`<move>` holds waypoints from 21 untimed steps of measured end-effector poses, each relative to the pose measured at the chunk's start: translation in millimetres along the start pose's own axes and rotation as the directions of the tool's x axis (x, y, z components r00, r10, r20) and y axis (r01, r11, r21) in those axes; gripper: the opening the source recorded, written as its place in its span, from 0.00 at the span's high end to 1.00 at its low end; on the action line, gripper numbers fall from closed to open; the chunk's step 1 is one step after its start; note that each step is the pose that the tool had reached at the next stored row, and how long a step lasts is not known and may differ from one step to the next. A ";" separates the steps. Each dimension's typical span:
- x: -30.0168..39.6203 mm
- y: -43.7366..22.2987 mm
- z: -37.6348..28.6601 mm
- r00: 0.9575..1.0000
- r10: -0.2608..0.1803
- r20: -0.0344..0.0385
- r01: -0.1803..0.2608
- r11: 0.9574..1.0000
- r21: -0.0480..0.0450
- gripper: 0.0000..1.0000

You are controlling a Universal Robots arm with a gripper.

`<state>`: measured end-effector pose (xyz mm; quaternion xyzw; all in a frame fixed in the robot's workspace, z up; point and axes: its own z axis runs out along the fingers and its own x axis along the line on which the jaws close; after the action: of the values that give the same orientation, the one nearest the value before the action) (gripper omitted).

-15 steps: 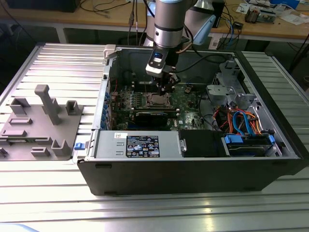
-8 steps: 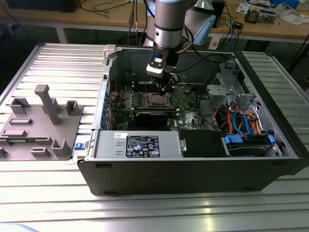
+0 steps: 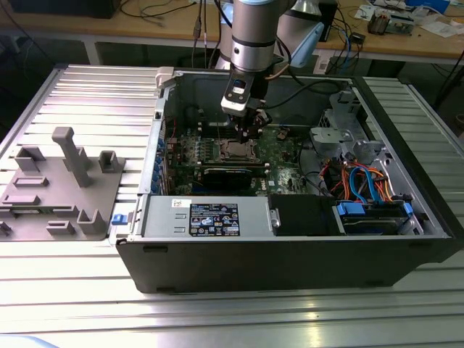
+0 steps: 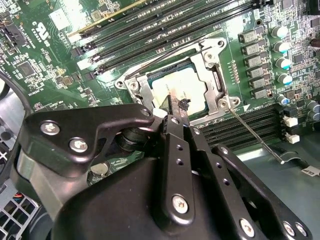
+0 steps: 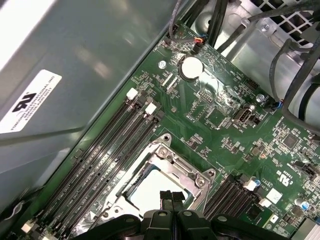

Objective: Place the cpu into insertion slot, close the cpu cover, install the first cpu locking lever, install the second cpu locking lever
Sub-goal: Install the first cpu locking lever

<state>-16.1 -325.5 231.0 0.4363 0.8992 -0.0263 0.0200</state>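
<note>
The gripper (image 4: pixel 179 109) hangs just above the cpu (image 4: pixel 180 90), its 2 black fingers (image 5: pixel 171 198) pressed together with nothing between them. The cpu, a flat square with a dull pale metal top, lies flat in the insertion slot (image 3: pixel 238 149), directly below the fingertips. The cpu cover (image 4: pixel 210 75), a silver frame with a square window, lies closed around it. Print on the chip cannot be read. Beside the fingers, 1 thin locking lever (image 4: pixel 255 136) stretches along the green motherboard (image 5: pixel 220 120), past the socket.
</note>
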 end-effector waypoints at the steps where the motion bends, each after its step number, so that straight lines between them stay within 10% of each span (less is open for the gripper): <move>1: 0.0 0.0 0.0 1.000 -0.003 0.000 0.003 1.000 0.000 0.89; 21: 0.0 0.0 0.1 0.998 -0.063 0.002 0.063 0.998 -0.004 0.89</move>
<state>-16.1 -325.5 230.9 0.4079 0.9125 -0.0257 0.0208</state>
